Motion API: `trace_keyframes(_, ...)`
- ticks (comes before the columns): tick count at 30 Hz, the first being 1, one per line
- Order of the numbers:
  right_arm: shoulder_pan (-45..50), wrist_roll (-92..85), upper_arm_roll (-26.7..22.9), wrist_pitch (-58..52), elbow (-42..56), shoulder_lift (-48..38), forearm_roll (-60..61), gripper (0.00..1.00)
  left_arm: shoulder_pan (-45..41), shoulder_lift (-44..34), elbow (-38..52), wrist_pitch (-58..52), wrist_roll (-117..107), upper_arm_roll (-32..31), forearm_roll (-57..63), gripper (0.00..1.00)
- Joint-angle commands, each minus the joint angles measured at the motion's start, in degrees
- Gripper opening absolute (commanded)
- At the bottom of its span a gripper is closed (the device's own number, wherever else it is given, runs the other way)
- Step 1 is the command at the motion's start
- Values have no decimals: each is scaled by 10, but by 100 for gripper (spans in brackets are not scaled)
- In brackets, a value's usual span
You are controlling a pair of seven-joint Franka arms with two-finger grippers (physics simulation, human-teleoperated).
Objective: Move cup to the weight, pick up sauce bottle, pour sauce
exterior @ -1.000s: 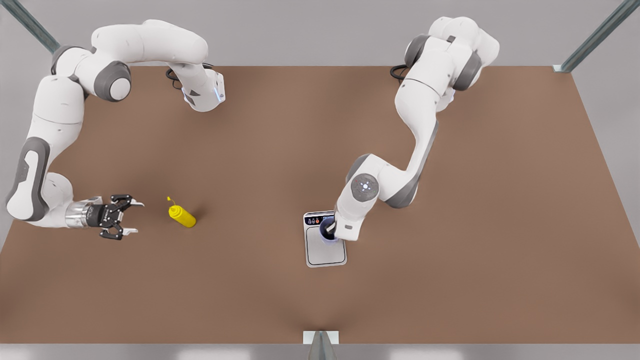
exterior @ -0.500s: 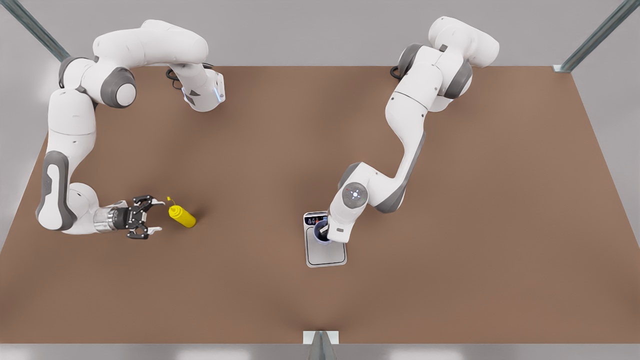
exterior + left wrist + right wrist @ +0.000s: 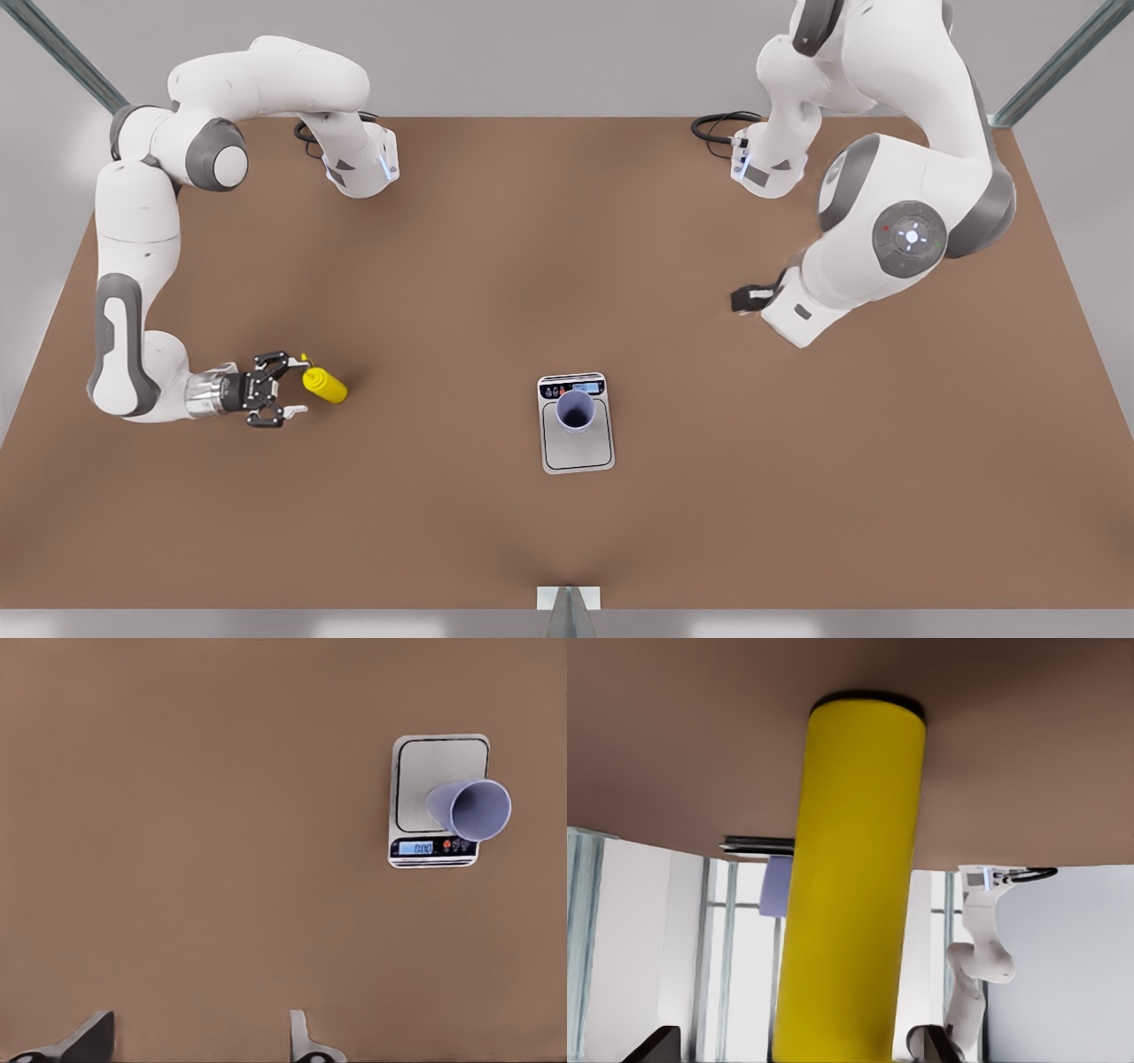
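Small lavender tumbler (image 3: 576, 411) stood on flat silver-grey scale (image 3: 577, 450). Right hand (image 3: 285, 390) open, fingers flanking bright yellow squeeze bottle (image 3: 324, 385) on brown tabletop (image 3: 567, 266). Left hand (image 3: 199, 1047) open, empty, raised well apart.

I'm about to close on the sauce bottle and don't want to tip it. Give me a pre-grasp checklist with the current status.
1. Cup standing upright on the weight: ok.
2. Left end effector open, high above the table and off to the side of the cup, waiting at the front view's right: ok.
3. Sauce bottle upright on the table: ok.
4. Right end effector open and pointed at the bottle: ok.
5. Bottle centred between the fingers in the right wrist view: no, nearer the right-hand finger.
6. Fingers far enough along the bottle's body to close firmly: cannot tell.
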Motion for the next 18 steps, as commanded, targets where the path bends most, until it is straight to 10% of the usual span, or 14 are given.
trace_keyframes(1,0,-10,0,0,-2,0,-1,100,-2,-1,0,0,17,3,19,100)
trace_keyframes(4,3,-28,10,-4,-9,1,-15,100,117,-96,-134,58,113,-155,140,100)
trace_keyframes(10,15,-48,13,15,-31,2,-39,100,120,-90,-130,49,119,-153,135,100)
trace_keyframes(14,16,-68,12,28,-47,2,-47,70,120,-90,-130,37,119,-143,134,100)
trace_keyframes(18,16,-67,18,33,-48,1,-47,60,120,-90,-130,33,120,-143,134,100)
